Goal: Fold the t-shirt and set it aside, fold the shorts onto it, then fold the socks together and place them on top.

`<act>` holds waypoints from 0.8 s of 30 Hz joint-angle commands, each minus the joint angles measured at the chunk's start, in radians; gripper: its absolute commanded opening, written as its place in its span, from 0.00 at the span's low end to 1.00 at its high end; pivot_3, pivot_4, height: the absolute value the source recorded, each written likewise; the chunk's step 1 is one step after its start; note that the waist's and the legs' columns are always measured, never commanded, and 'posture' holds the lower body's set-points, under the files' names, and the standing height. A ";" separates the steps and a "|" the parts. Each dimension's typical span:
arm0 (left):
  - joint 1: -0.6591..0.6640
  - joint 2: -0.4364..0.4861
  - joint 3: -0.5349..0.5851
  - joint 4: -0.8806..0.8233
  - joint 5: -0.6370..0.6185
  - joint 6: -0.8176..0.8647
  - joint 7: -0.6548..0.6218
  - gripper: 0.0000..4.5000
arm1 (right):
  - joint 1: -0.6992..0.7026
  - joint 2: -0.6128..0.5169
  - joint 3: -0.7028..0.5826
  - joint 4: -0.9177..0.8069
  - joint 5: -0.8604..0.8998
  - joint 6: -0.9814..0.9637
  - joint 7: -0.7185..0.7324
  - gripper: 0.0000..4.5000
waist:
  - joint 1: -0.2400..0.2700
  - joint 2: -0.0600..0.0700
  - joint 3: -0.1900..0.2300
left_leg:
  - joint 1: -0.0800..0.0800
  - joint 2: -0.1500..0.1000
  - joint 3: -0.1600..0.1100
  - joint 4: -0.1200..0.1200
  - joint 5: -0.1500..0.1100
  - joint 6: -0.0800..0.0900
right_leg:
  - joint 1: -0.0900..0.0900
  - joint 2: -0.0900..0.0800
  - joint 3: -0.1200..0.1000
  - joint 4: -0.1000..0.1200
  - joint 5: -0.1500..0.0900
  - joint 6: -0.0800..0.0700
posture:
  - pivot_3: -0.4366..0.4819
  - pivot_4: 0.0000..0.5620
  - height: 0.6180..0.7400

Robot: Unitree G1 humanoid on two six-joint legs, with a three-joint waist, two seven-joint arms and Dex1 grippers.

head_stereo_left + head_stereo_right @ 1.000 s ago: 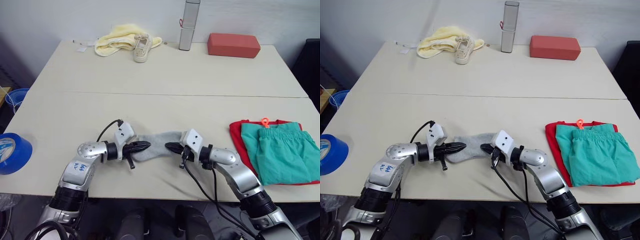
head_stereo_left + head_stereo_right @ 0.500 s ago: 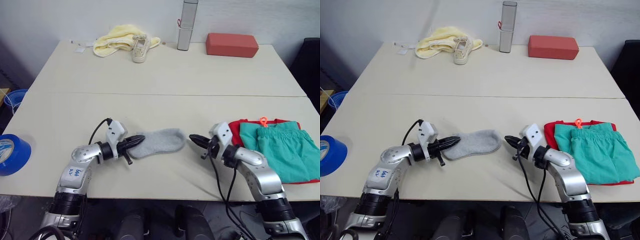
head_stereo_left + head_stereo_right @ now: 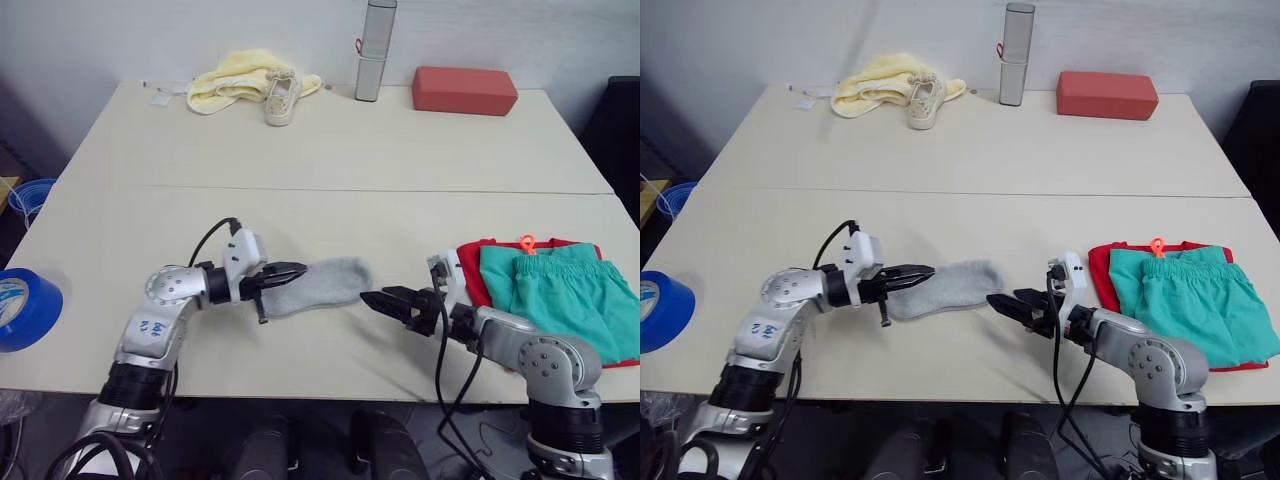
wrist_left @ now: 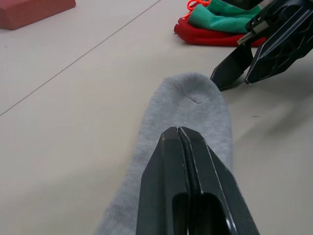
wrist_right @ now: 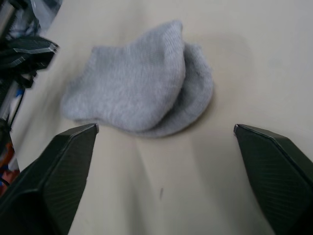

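Two pale tables (image 3: pixel 330 150) stand pushed together by a white wall. At the far edge are a yellow cloth (image 3: pixel 232 77), an off-white sneaker (image 3: pixel 283 94), a silver bottle (image 3: pixel 375 48) and a red block (image 3: pixel 465 89). Blue tape (image 3: pixel 22 306) sits at the left edge. The grey socks (image 3: pixel 325 283) lie stacked near the front. The left gripper (image 3: pixel 290 274) hovers above one end, fingers pressed together. The right gripper (image 3: pixel 382 301) is spread wide just beside the toes, not touching. The green shorts (image 3: pixel 565 300) lie folded on the red t-shirt (image 3: pixel 474 268), on the right.
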 commanded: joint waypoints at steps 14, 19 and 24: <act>-0.044 -0.001 -0.055 0.111 0.085 0.050 0.021 0.00 | -0.142 0.217 -0.072 0.098 0.129 0.196 -0.311 0.99 | -0.009 0.000 0.000 | 0.000 0.000 0.001 -0.001 0.001 0.001 | -0.001 0.001 0.000 0.002 0.000 0.000 | 0.48 0.27 1.00; -0.050 -0.034 -0.057 0.153 0.085 0.030 0.027 0.00 | -0.160 0.267 -0.103 0.133 0.162 0.225 -0.343 0.99 | -0.017 0.000 -0.001 | 0.000 0.000 0.001 -0.001 0.001 0.001 | 0.000 0.001 0.000 0.002 0.000 0.000 | 0.48 0.27 1.00; -0.051 -0.045 -0.060 0.143 0.081 0.028 0.013 0.00 | -0.181 0.302 -0.157 0.179 0.197 0.221 -0.394 0.91 | -0.025 0.000 -0.001 | 0.000 0.000 0.001 -0.001 0.001 0.001 | 0.000 0.001 0.000 0.002 0.000 0.000 | 0.48 0.27 1.00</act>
